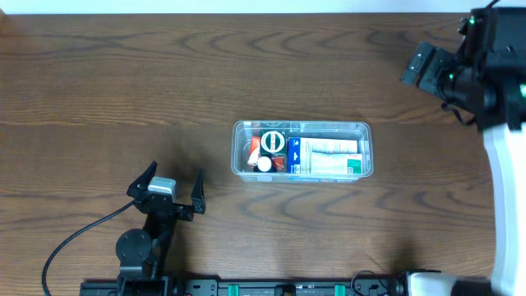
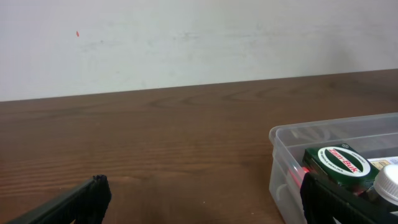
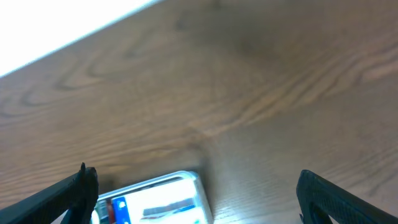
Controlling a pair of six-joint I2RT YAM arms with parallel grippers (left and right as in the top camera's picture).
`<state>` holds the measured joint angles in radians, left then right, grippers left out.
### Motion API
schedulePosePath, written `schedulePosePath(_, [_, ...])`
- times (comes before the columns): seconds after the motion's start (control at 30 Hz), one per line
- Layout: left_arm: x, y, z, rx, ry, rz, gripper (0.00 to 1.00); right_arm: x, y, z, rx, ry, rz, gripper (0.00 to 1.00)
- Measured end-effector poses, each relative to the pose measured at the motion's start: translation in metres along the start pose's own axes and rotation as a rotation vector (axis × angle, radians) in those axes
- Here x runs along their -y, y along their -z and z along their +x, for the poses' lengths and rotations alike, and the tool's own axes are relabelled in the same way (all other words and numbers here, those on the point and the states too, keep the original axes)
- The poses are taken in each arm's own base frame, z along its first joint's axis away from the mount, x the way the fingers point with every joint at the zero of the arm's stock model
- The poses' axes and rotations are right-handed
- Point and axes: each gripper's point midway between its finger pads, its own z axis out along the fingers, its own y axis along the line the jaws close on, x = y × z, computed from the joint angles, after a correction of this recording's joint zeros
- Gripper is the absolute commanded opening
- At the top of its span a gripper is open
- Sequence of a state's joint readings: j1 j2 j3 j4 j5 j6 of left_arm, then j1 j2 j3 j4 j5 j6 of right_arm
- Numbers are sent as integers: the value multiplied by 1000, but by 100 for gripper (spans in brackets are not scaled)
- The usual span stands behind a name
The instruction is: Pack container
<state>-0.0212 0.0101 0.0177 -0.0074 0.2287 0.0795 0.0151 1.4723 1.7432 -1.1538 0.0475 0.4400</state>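
Container (image 1: pixel 329 124) lies on your bench (image 1: pixel 123 82), holding boxes (image 1: pixel 327 156) and a green tin (image 1: pixel 273 141). Your left claw (image 1: pixel 176 170) hangs spread and empty off its near-left corner. Your right claw (image 3: pixel 196 177), past its far-right corner, is spread too.

Overhead looks straight down on the desk (image 1: pixel 123 82). Left wrist sits low at the front edge, facing across; right wrist peers down from the far right corner. All share the container (image 1: pixel 300 123) (image 2: pixel 323 126) (image 3: pixel 186 177).

Looks like a robot lab bench: a wood-grain desk (image 1: pixel 123 82) against a bare white wall (image 2: pixel 186 37), arm bases (image 1: pixel 136 247) on a black rail (image 1: pixel 246 288), a loose cable (image 1: pixel 74 238).
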Motion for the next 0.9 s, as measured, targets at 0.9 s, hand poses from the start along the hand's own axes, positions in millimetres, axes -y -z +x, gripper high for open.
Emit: schedulePosePath(0.9, [0,0,0,0,0,0,98,23,161,40,256,30,-94,99])
